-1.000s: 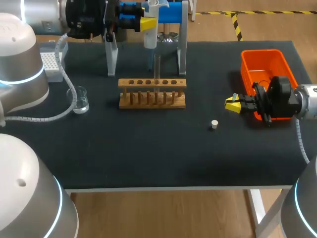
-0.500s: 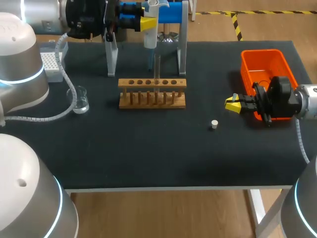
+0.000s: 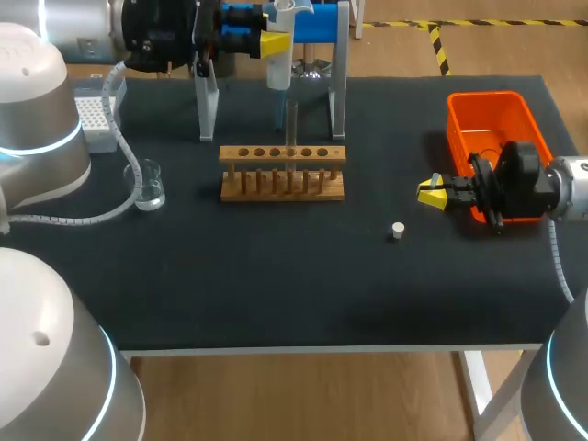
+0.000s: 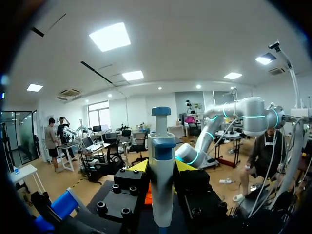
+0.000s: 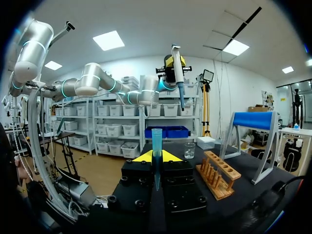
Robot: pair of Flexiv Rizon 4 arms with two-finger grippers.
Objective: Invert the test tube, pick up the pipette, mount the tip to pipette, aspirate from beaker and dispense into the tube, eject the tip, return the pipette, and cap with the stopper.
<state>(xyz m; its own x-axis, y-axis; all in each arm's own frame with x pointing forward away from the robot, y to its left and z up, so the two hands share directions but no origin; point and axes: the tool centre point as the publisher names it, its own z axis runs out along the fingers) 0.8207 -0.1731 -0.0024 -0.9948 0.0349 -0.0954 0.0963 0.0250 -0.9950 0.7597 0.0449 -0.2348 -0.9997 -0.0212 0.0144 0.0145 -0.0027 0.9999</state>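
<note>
My left gripper (image 3: 272, 42) is shut on the white and blue pipette (image 3: 279, 57), held upright above the table's far edge beside the blue stand (image 3: 323, 22). From the left wrist the pipette (image 4: 161, 180) stands between the yellow fingers of this gripper (image 4: 161, 167). Over the table's right part, by the orange bin (image 3: 488, 118), my right gripper (image 3: 432, 191) is shut on a blue pipette tip (image 5: 156, 146), which stands upright in that gripper (image 5: 156, 157). A clear test tube (image 3: 291, 123) stands in the wooden rack (image 3: 283, 173). The beaker (image 3: 150, 185) is left of the rack. A white stopper (image 3: 398, 231) lies on the mat.
A tip box (image 3: 93, 116) sits at the far left edge. The stand's grey legs (image 3: 207, 103) rise behind the rack. From the right wrist I see the rack (image 5: 219, 175), the beaker (image 5: 189, 149) and the pipette (image 5: 177, 68) in my left arm's gripper.
</note>
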